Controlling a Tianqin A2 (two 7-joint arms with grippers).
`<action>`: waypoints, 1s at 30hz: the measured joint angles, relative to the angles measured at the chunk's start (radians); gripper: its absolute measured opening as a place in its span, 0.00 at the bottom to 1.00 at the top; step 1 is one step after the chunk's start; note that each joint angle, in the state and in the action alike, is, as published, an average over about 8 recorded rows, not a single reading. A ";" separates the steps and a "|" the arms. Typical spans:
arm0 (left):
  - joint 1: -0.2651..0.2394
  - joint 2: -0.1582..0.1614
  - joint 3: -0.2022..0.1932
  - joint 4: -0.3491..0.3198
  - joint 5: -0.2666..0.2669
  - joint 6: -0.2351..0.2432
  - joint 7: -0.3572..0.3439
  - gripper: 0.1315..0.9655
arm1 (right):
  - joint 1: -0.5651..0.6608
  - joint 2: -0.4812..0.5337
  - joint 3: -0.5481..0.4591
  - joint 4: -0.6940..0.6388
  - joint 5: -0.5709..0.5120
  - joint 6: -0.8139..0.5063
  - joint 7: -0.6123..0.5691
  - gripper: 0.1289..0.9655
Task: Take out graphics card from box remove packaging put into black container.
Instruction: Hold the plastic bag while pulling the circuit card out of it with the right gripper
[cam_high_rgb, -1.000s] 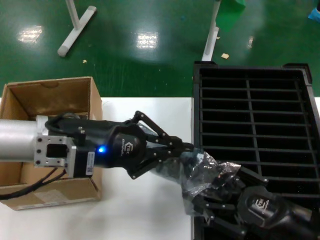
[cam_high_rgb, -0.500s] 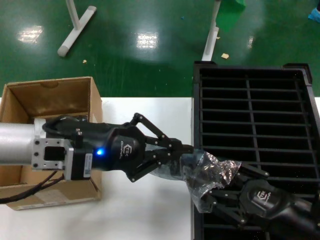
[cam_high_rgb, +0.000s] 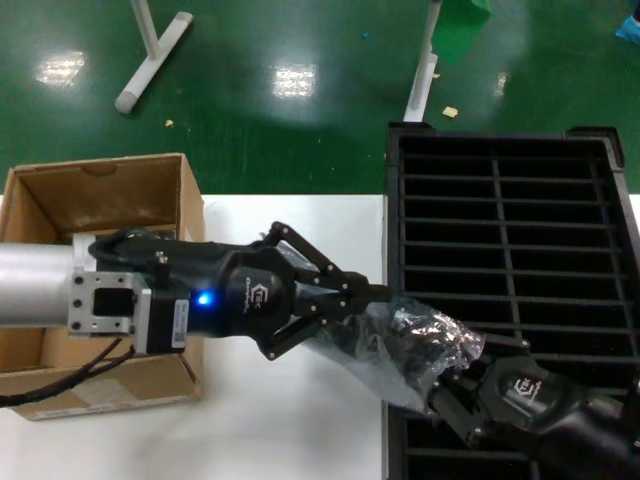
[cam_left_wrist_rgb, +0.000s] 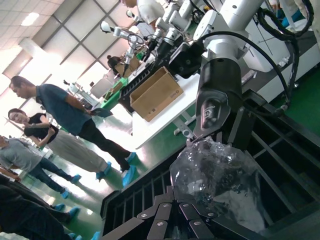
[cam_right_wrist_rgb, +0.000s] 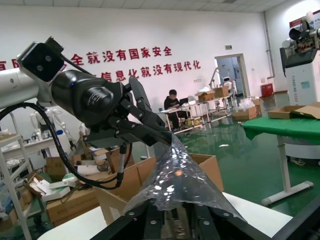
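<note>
Since a second ago the right claw (cam_high_rgb: 455, 385) has stayed about where it was, holding the packaging (cam_high_rgb: 405, 345), which both it and the left claw (cam_high_rgb: 385, 297) grip, over the black container's (cam_high_rgb: 500, 200) near-left edge, suggesting unwrapping is underway.

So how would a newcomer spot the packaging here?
Find the big black container on the right; at its near left edge the left gripper and right gripper meet. The packaging is the crinkly see-through bag stretched between them.

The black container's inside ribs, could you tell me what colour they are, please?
Black, like the rest of the black container; clearest in the head view.
</note>
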 joint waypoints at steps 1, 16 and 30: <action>0.000 0.001 0.000 0.000 0.000 -0.001 -0.002 0.01 | 0.000 0.000 0.000 -0.001 0.000 0.000 0.001 0.23; -0.011 0.001 0.005 0.037 0.011 0.006 0.016 0.01 | 0.006 0.002 0.003 -0.005 0.004 0.000 0.011 0.08; -0.043 -0.012 0.004 0.121 0.028 0.026 0.050 0.01 | 0.006 0.006 0.002 -0.007 0.000 -0.001 0.012 0.08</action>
